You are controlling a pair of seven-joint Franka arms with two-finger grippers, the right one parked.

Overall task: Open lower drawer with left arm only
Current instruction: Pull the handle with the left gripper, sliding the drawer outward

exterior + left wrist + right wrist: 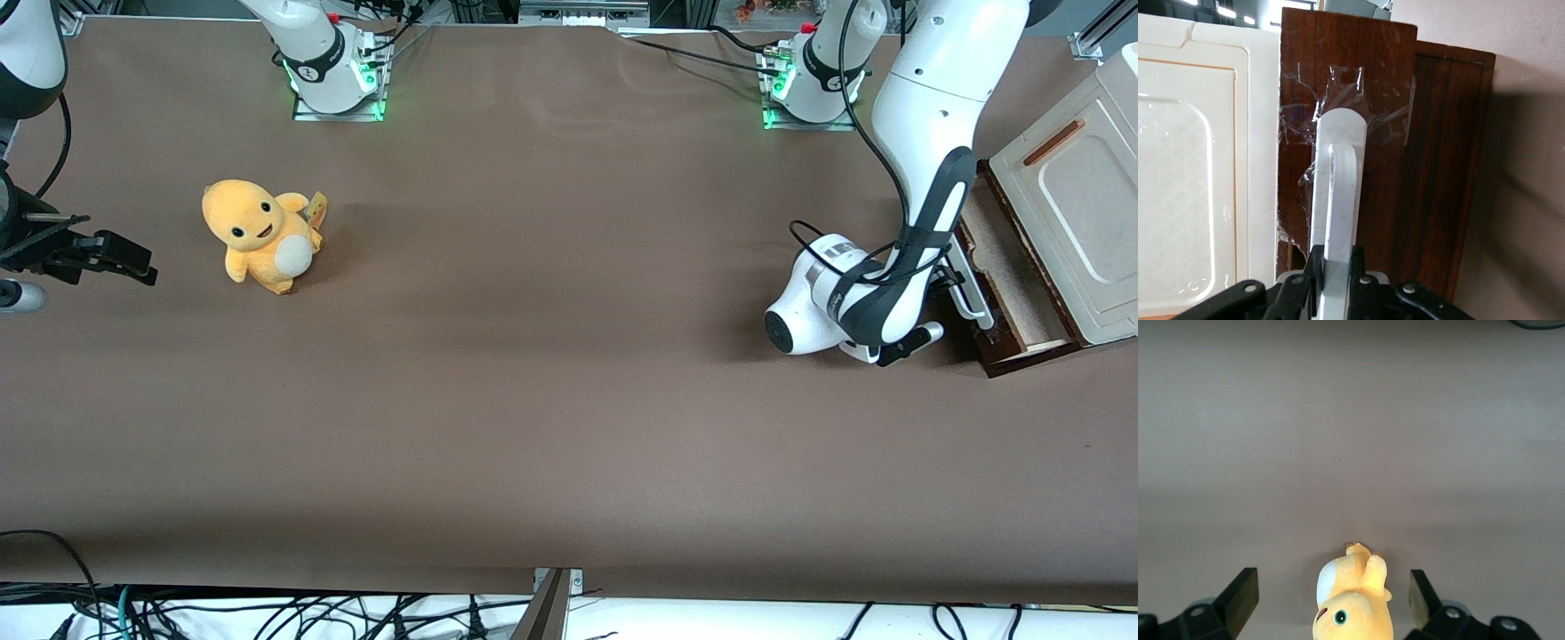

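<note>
Lower drawer (1009, 276) sits partly pulled out of the cabinet (1071, 213) at the right edge of the front frame, working arm's end of the counter (551, 400); pale plywood inside shows, dark brown front faces the counter's middle. White bar handle (1338, 193) on the drawer front is taped over with clear film. Left arm (916, 187) reaches down from the upper right of the front frame, wrist low over the counter just in front of the drawer. Gripper (1335, 270) is at the handle, jaws pinching the white bar from both sides. Cream panel (1076, 196) with the thin orange-brown bar (1053, 142) lies above the drawer. Yellow plush toy (260, 235) stands well apart toward the parked arm's end, left of centre in the front frame.
</note>
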